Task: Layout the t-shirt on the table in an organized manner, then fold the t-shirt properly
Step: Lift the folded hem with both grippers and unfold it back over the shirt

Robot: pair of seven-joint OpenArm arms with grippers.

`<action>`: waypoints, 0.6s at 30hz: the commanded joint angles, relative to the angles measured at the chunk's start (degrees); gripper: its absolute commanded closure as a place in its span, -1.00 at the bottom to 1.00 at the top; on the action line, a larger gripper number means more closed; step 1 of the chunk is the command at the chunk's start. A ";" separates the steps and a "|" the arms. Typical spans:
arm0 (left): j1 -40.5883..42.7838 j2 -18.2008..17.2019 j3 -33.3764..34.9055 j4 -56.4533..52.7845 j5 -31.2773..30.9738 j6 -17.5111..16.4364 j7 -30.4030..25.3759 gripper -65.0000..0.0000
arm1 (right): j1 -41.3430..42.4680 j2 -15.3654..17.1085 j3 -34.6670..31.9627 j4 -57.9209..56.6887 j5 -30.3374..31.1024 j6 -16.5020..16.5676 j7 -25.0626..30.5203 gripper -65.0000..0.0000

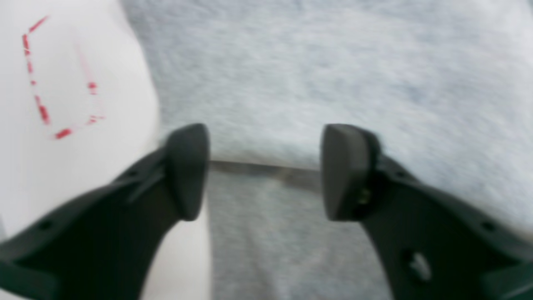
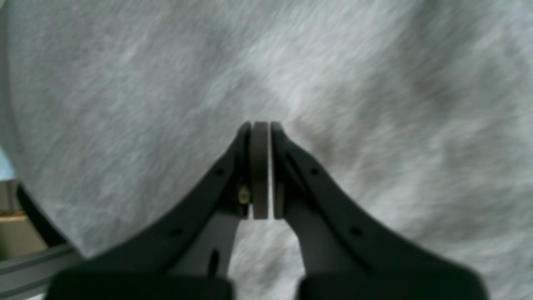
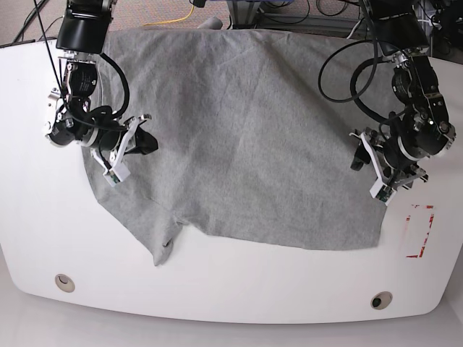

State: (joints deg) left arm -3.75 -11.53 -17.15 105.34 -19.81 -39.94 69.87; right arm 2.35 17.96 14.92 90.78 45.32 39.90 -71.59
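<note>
Base view, left side first — the right gripper (image 3: 145, 142) sits well above the t-shirt (image 3: 239, 137), near the cloth's side edge. Its wrist view shows the jaws pressed together, pads face to face. No fold of cloth shows between them; grey fabric fills the view all round and under the tips. Whether a pinch of cloth is caught below the pads, cannot tell.

Risk here: if the jaws shut on nothing, any pull would leave that side lying where it is. If they hold only a thin top layer, a lift could drag the sleeve corner (image 3: 160, 254) — already hanging out toward the table's near edge — further askew.

Middle: the shirt lies spread, plain grey side up, its far edge at the back of the table (image 3: 217, 289). Its near hem is uneven, lower on the sleeve side.

Right side of base view — the left gripper (image 1: 265, 171) is partly open, jaws well apart, nothing between them. A fabric edge crosses just ahead of and between the tips; bare table lies beside its left finger (image 1: 187, 166), with the red tape outline (image 1: 58, 83) beyond.

Risk: closing off the edge would catch bare table, not cloth. With one side shut and the other not gripping, an uneven tug would skew the shirt rather than flatten it.
</note>
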 commanded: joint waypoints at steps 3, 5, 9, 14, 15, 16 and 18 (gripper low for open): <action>2.83 0.06 -0.13 1.25 -0.63 -0.06 1.65 0.24 | -1.78 0.99 0.34 1.13 1.05 0.10 1.13 0.95; 4.32 -0.12 -0.13 1.25 -0.63 -0.06 1.65 0.39 | -2.66 0.99 0.34 1.04 0.88 0.10 1.39 0.95; 6.96 -0.38 -0.22 1.17 -0.36 -0.06 1.83 0.69 | -3.45 0.99 0.34 0.60 -0.88 0.10 1.66 0.95; 10.30 -1.88 -0.22 0.99 -0.27 -0.06 2.00 0.85 | -3.36 0.20 0.42 -1.60 -5.36 0.10 3.24 0.95; 11.35 -2.23 -0.22 0.90 -0.27 -0.06 2.00 0.85 | -3.18 0.20 0.42 -2.48 -6.68 0.10 3.86 0.95; 11.79 -2.40 -0.22 0.90 -0.27 -0.06 2.00 0.85 | -3.18 0.20 0.34 -2.74 -7.30 0.10 4.12 0.95; 13.20 -2.84 -0.30 0.90 -0.27 -0.06 2.00 0.85 | -2.57 0.20 0.34 -3.71 -9.32 0.10 5.79 0.95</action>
State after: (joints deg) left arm 8.97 -13.34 -17.17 105.38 -19.77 -39.94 72.44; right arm -1.67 17.56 15.00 87.33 37.10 39.97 -68.58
